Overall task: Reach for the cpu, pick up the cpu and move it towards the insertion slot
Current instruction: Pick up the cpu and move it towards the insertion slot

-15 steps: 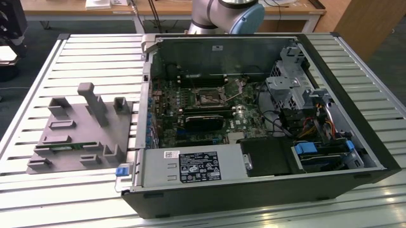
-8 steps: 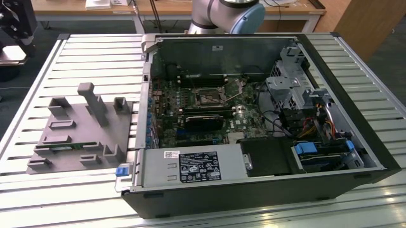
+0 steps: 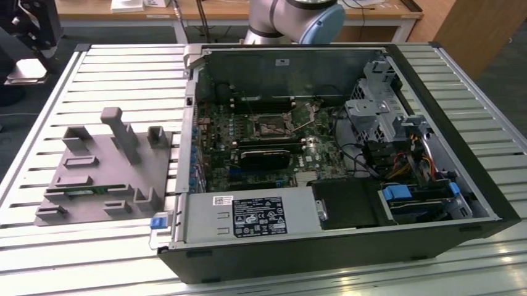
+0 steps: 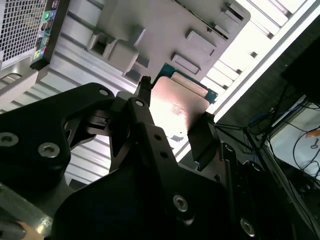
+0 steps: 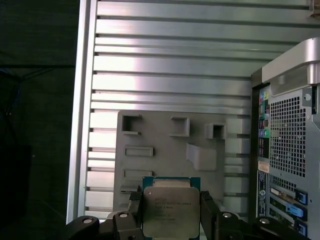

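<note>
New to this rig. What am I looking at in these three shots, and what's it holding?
One robot arm with a two-fingered claw. The exterior view is from a camera off the arm: an open computer case and a grey plastic fixture lie on a slatted metal table; the insertion slot sits on the green board inside the case. Both wrist views come from cameras riding on the arm, looking past the claw. The claw grips the cpu by two opposite edges, with the fixture behind it.

Gripper (image 5: pixel 170 202) clamped on cpu (image 5: pixel 169 216). Black fingers (image 5: pixel 134 207) press opposite edges, chip flat between them. Dark bolted gripper body behind fingers. Grey arm joint (image 3: pixel 284 18), blue cap.
</note>
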Controlling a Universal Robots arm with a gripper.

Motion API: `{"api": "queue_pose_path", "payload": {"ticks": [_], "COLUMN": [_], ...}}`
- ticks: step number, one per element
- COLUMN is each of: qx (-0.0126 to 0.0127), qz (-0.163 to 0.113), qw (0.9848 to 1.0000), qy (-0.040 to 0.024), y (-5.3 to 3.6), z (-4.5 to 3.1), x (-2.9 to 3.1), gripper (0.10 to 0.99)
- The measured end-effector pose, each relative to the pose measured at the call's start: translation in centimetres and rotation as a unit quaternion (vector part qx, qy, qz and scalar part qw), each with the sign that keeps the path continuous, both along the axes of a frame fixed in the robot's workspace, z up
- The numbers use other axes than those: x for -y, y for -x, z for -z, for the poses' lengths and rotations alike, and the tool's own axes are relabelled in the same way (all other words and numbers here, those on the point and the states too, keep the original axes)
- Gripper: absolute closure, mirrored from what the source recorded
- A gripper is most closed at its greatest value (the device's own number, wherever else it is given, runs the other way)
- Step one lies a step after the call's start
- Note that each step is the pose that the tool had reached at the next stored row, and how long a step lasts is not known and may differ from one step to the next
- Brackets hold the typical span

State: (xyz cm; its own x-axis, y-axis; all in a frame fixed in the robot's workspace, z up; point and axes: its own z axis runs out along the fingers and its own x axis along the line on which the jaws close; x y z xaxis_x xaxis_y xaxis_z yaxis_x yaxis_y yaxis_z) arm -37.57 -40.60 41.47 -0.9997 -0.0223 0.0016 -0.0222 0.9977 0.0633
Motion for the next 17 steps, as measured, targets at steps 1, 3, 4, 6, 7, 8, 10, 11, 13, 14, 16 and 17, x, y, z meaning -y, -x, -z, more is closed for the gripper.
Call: {"api": "queue_pose_path", "payload": {"ticks": [1, 3, 4, 6, 7, 8, 10, 11, 13, 14, 16, 17], "qx": [0.0000, 0.0000, 0.0000, 0.0000, 0.0000, 0.0000, 0.0000, 0.0000, 0.0000, 0.0000, -0.0001, -0.0001], "qz": [0.000, 0.000, 0.000, 0.000, 0.000, 0.000, 0.000, 0.000, 0.000, 0.000, 0.000, 0.000], "qw": [1.0000, 1.0000, 1.0000, 1.0000, 1.0000, 1.0000, 1.0000, 1.0000, 1.0000, 1.0000, 1.0000, 1.0000], "qy": [0.0000, 0.0000, 0.0000, 0.0000, 0.0000, 0.0000, 0.0000, 0.0000, 0.0000, 0.0000, 0.0000, 0.0000], "y": [-0.21, -0.56, -0.72, -1.07, -1.26, -1.46, -1.79, -2.01, -2.46, -2.69, -3.16, -3.39], "z": [-0.01, 0.00, 0.00, -0.01, 0.00, -0.01, -0.01, -0.01, -0.01, 0.00, -0.01, -0.01], "x": [0.00, 0.00, 0.00, 0.00, 0.00, 0.00, 0.00, 0.00, -0.01, -0.02, -0.02, -0.03], "gripper": [0.541, 0.541, 0.541, 0.541, 0.541, 0.541, 0.541, 0.541, 0.541, 0.541, 0.541, 0.541]}}
